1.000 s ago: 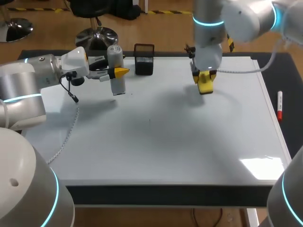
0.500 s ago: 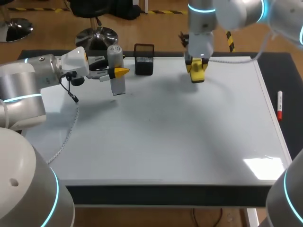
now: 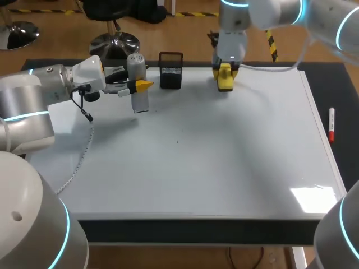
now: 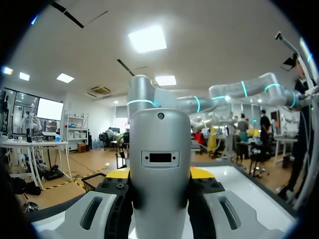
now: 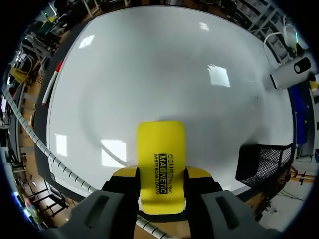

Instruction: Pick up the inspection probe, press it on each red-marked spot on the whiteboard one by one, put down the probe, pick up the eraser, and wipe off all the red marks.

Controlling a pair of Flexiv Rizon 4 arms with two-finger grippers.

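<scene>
1. Whiteboard (image 3: 224, 168): open room across its middle toward near edge.
2. Right hand (image 5: 162, 175) clamped on yellow eraser (image 5: 161, 144), at whiteboard's far edge.
3. Left hand (image 4: 160, 175) grips probe (image 4: 160, 144) upright, whiteboard's far-left corner.

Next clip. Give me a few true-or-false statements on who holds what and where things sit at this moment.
1. The left gripper is shut on the inspection probe. True.
2. The right gripper is empty. False: it is shut on the yellow eraser.
3. The black mesh holder stands at the whiteboard's far edge, between the two grippers. True.
4. The red marker lies in the mesh holder. False: it lies on the dark table right of the whiteboard.
5. Red marks cover the middle of the whiteboard. False: none show there.
</scene>
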